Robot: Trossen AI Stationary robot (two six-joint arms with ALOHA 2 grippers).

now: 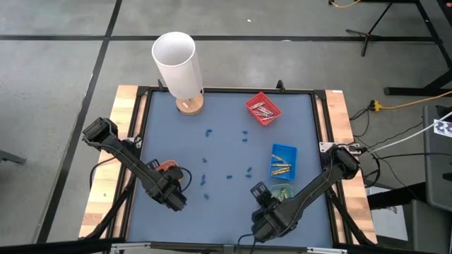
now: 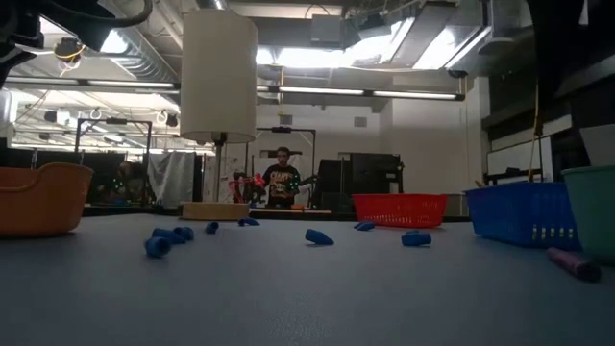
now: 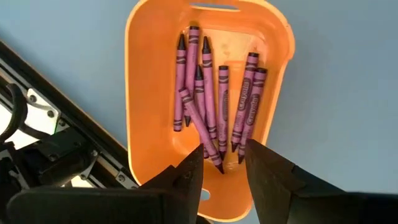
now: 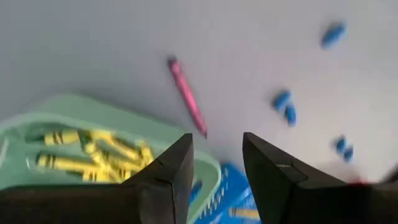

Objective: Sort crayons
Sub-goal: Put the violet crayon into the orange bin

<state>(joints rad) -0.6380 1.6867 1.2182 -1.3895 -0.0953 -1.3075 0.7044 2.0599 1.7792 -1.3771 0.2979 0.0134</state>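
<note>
Lower left of the high view: the left gripper (image 3: 221,171) hangs over the orange tray (image 3: 144,93), its fingers parted and empty above a heap of purple crayons (image 3: 214,102). At bottom centre the right gripper (image 4: 214,165), likewise spread and holding nothing, tilts over the green tray (image 4: 74,112) of yellow crayons (image 4: 93,152) (one pink crayon (image 4: 186,96) lies loose on the blue mat (image 4: 217,37) beside it).
</note>
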